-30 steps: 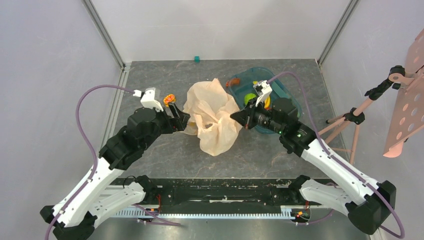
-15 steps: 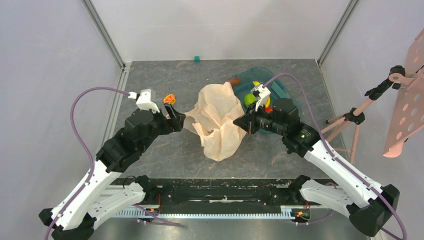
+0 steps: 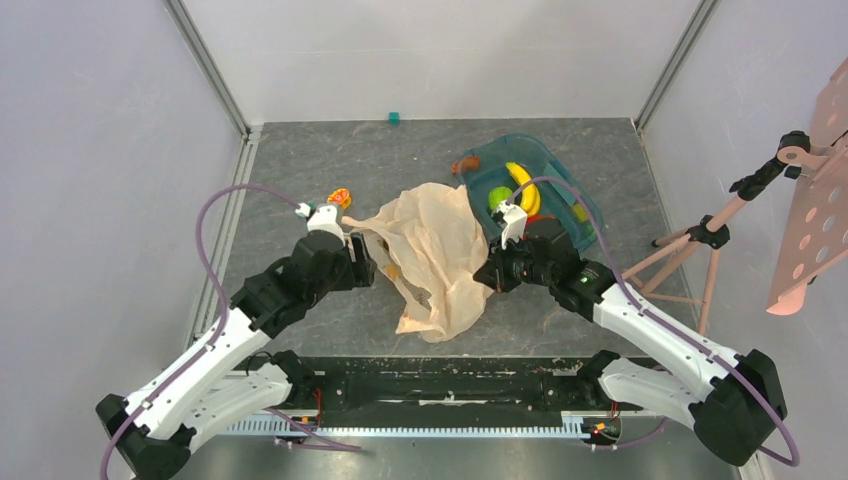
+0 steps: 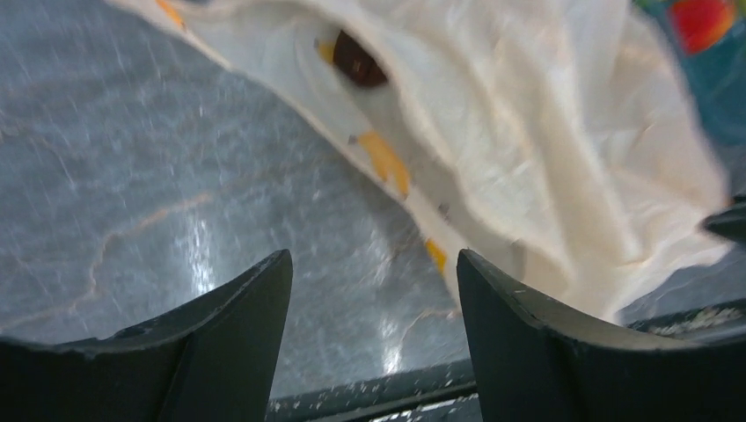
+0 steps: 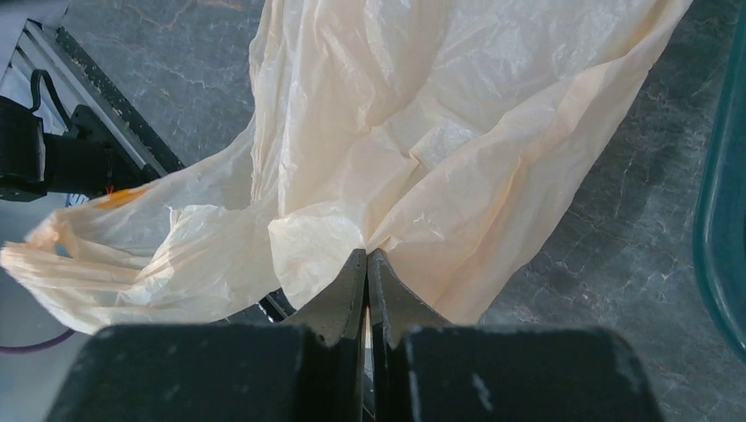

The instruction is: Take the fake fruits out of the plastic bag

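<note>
The plastic bag, pinched by the clenched right gripper, was held up over the table; the left gripper was released, empty. One dark fruit was seen inside.

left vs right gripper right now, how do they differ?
The left gripper has spread fingers; the right gripper has them pressed together. The left gripper holds nothing, and only table shows between its fingers; the right gripper pinches a fold of the plastic bag. The left gripper is at the bag's left edge, the right gripper at its right. Both hover above the table beside the bag.
</note>
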`<state>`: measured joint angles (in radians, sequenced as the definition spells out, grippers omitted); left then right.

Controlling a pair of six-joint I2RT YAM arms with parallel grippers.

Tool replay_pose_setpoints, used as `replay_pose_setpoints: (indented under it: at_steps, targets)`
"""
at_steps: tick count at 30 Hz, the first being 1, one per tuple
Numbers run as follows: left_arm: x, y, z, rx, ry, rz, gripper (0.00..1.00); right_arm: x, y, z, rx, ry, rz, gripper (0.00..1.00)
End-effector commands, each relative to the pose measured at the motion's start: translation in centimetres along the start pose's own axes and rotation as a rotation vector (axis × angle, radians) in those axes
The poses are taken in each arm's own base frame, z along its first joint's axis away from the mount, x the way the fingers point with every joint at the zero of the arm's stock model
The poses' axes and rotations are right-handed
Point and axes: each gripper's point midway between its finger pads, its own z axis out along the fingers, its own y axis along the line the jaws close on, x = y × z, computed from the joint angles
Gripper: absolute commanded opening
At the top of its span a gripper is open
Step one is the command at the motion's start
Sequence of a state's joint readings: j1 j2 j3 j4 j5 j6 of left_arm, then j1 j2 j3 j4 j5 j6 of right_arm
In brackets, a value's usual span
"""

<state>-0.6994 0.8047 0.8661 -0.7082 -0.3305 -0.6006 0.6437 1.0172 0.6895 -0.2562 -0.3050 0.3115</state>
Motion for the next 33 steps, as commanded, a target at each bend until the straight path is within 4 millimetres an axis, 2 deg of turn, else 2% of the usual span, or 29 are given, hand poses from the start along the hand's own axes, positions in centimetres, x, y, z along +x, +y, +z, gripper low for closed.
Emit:
replay_pose_setpoints:
  at_steps: [1, 4, 7, 9, 11, 14, 15, 21, 33]
  targets:
    - [3.3, 0.3, 0.9, 0.038, 0.05, -0.079, 0.74, -2.1, 0.1, 0.3, 0.003, -0.076, -0.014, 0.03]
    - [4.8, 0.9, 2.3, 0.018, 0.058, -0.08, 0.68, -2.0, -0.1, 0.7, 0.008, -0.066, -0.012, 0.03]
    - [5.1, 0.8, 3.7, 0.018, 0.053, -0.05, 0.63, -2.0, -0.1, 0.7, 0.009, -0.065, -0.01, 0.05]
    - [5.2, 0.6, 5.0, 0.017, 0.043, -0.03, 0.64, -2.1, -0.1, 0.6, 0.009, -0.069, -0.012, 0.05]
    - [5.2, 0.5, 6.2, 0.007, 0.029, -0.012, 0.68, -2.2, 0.1, 0.5, 0.004, -0.073, -0.015, 0.06]
    - [4.1, 0.6, 7.8, -0.026, -0.03, 0.004, 0.83, -2.1, 0.1, 0.5, 0.0, -0.071, -0.013, 0.07]
    - [3.8, 0.6, 8.3, -0.031, -0.051, 0.016, 0.84, -1.9, 0.1, 0.6, -0.004, -0.066, -0.011, 0.07]
    - [2.7, -0.4, 11.1, -0.037, -0.088, 0.107, 0.87, -1.4, 0.2, 0.7, -0.019, -0.058, -0.006, 0.07]
    - [2.2, -1.5, 16.4, -0.089, -0.064, 0.278, 0.88, -0.8, 0.3, 1.0, -0.036, -0.046, 0.002, 0.08]
